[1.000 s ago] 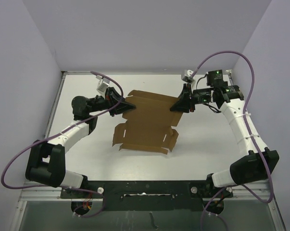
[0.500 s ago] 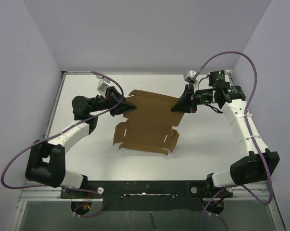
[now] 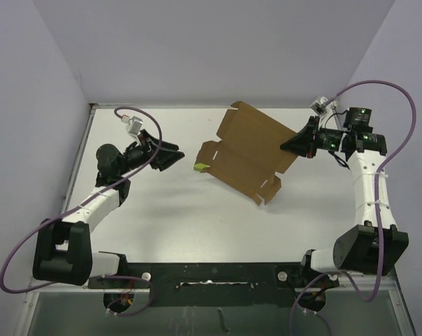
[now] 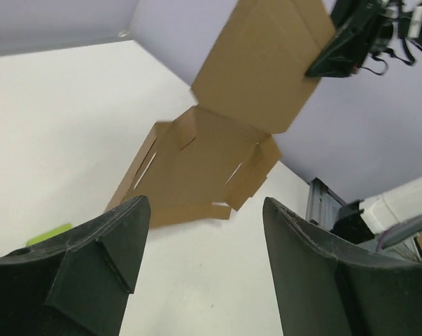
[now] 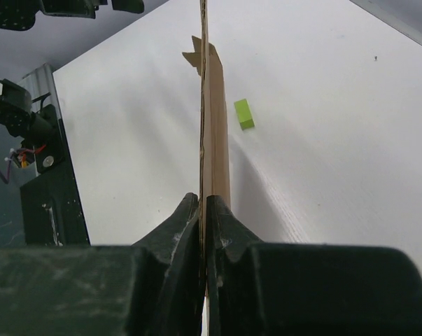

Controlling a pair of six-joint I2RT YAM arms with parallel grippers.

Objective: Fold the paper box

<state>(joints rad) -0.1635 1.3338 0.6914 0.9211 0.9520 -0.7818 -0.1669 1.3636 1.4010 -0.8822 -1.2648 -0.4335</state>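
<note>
Brown paper box [image 3: 247,152] is now tilting up rightward, right claw [image 3: 287,145] clenching its edge, left claw [image 3: 176,155] released; folding apparently restarting.

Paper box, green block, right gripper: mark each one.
paper box [image 3: 249,150], top view, middle of the brown panel.
green block [image 5: 244,113], right wrist view, its top face.
right gripper [image 5: 203,203], right wrist view, between the fingertips pinching the box.

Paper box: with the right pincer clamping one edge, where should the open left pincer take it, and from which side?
Probably the free flap edge of the paper box, nearest the left pincer, coming in from the left. The sheet is thin and tilted, with the right pincer pinching the opposite edge, so an edge pinch fits.
</note>
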